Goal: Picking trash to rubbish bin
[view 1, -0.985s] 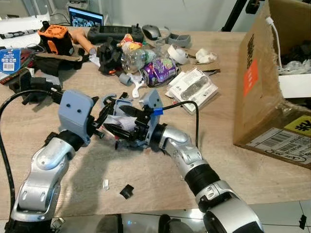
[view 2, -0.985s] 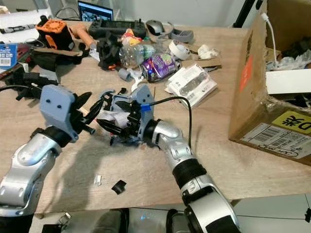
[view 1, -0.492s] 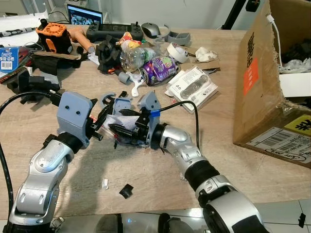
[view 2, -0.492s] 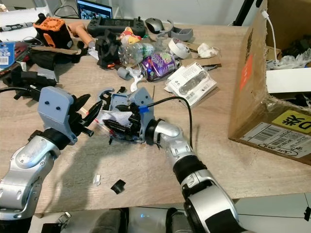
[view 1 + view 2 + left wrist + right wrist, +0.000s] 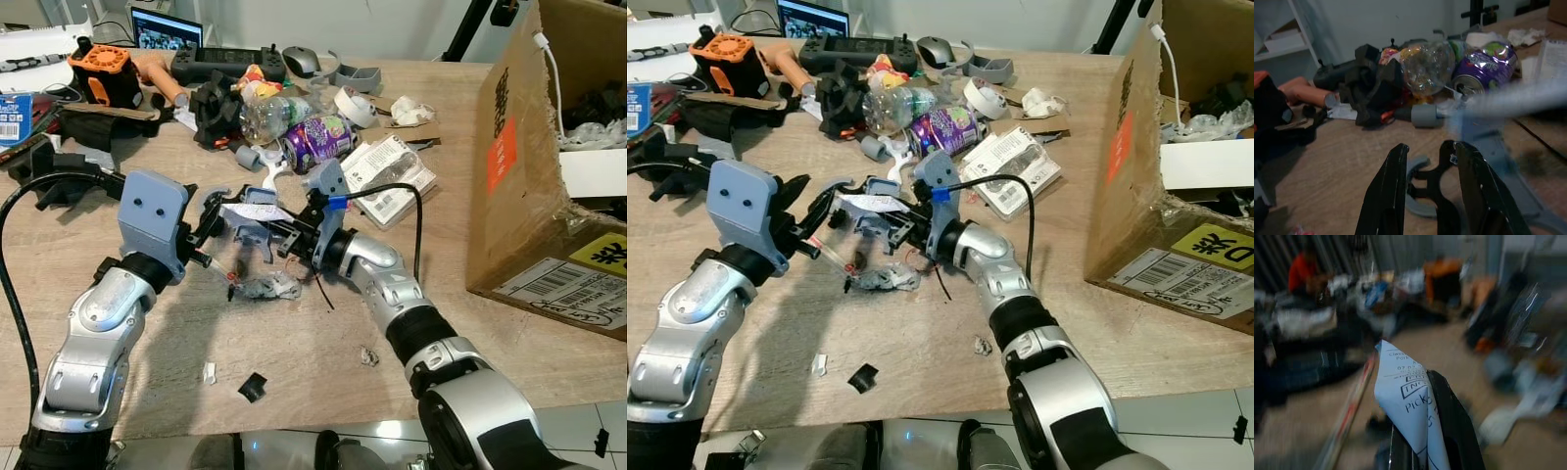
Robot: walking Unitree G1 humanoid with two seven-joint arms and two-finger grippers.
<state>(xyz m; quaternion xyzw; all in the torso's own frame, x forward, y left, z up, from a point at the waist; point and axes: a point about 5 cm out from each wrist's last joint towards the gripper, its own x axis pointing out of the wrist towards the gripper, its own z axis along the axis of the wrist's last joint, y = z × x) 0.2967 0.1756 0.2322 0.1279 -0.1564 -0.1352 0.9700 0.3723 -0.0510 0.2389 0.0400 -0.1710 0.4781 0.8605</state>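
Observation:
My right gripper (image 5: 281, 232) is shut on a white printed paper slip (image 5: 257, 211), held just above the table. In the right wrist view the slip (image 5: 1406, 399) stands folded against one black finger (image 5: 1452, 423). Facing it from the left, my left gripper (image 5: 210, 219) is open, close to the slip. In the left wrist view its two fingers (image 5: 1385, 196) stand apart, with a black plastic piece (image 5: 1434, 188) in the gap. Below them a grey crumpled scrap (image 5: 266, 287) and a thin red-tipped stick (image 5: 232, 278) lie on the wooden table (image 5: 294, 343).
A big open cardboard box (image 5: 549, 157) stands at the right. Behind the grippers lie a purple can (image 5: 318, 140), a crushed clear bottle (image 5: 269, 113), leaflets (image 5: 390, 176), a tape roll (image 5: 353, 106) and black tools. Small scraps (image 5: 254, 385) lie near the front edge.
My right gripper has pulled back to the right and up with the paper slip, out of the heap. The grey scrap and a stick stayed on the table. My left gripper has barely moved.

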